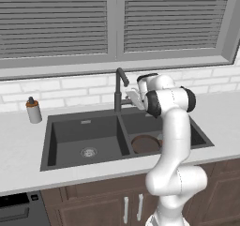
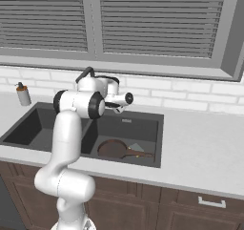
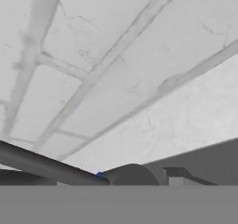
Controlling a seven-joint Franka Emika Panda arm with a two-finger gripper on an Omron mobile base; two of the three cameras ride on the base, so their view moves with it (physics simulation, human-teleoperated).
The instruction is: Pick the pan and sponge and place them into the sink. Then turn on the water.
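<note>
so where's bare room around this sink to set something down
Left basin holds just its drain. Bare counter runs right of the sink to the wall, and a narrower patch lies between the soap bottle and the sink's left rim. Crowded: the right basin with the pan, and the faucet area, where the arm works.

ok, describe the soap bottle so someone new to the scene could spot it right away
Start at the dark double-basin sink set in the pale counter under the shuttered window. Look past its far left corner, toward the white tile wall: the soap bottle stands upright there, alone on the counter. It is small and light grey with a brown cap, unlike the tall dark faucet behind the basins' divider.
</note>
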